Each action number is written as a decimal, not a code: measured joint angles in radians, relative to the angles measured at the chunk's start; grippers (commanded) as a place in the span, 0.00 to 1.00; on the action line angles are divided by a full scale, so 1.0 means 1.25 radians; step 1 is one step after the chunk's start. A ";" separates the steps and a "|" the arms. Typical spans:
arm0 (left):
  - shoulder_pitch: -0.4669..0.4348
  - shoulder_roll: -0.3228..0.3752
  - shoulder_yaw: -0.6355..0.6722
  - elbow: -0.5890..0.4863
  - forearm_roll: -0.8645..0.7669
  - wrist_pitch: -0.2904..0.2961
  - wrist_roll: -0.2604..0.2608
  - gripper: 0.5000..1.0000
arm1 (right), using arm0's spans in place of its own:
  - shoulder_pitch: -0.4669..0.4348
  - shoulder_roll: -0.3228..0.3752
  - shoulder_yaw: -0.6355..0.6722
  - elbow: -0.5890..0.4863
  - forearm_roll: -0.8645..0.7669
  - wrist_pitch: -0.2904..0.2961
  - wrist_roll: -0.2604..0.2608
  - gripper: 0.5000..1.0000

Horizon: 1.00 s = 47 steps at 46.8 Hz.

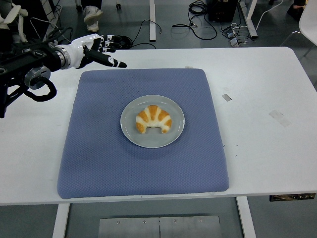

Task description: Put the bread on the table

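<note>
**Bread not yet touched, left hand out over the far left corner**

The bread (153,119), a croissant-shaped piece with golden stripes, sits in the middle of a grey plate (130,132). The plate stands about centre on a blue mat (99,163) that covers much of the white table (267,148). Nothing is holding the bread; it lies curved with its two ends pointing toward the near edge.

The left hand (99,48) reaches in from the far left, above the table's far edge and just beyond the mat's far left corner. Its fingers (115,62) are stretched out and relaxed, pointing to the right, with nothing in them. It is well apart from the plate. The right arm does not show at all.

As I judge it, the task has barely begun. The bread has to be grasped, lifted off the plate and set down on bare table, and none of that is done. The hand must first travel near and right to get above the plate. There is free white table on the right of the mat and a strip on the left, either of which looks a fair place to put it.
</note>
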<state>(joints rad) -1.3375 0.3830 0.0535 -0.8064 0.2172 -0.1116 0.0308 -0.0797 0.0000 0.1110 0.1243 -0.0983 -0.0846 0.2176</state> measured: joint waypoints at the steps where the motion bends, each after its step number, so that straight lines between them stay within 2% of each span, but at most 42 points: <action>1: -0.002 0.002 0.000 -0.006 0.014 0.004 0.007 0.96 | 0.000 0.000 0.000 0.000 0.000 0.000 0.000 1.00; 9: -0.005 0.008 -0.002 -0.057 0.133 0.066 0.067 0.96 | 0.000 0.000 0.000 0.000 0.000 0.000 0.000 1.00; 17: -0.005 0.008 -0.002 -0.106 0.147 0.094 0.101 0.96 | 0.000 0.000 0.000 0.000 0.000 0.000 0.000 1.00; 28: 0.009 0.040 0.007 -0.169 0.161 0.106 0.105 0.96 | 0.000 0.000 0.000 0.000 0.000 0.000 0.000 1.00; 41: 0.003 0.028 0.034 -0.182 0.161 0.112 0.105 0.96 | 0.000 0.000 0.000 0.000 0.000 0.000 0.000 1.00; 47: -0.002 0.019 0.034 -0.223 0.162 0.123 0.105 0.96 | 0.000 0.000 0.000 0.000 0.000 0.000 0.000 1.00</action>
<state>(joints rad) -1.3403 0.4070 0.0966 -1.0847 0.4202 0.0424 0.1621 -0.0797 0.0000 0.1105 0.1243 -0.0987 -0.0842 0.2177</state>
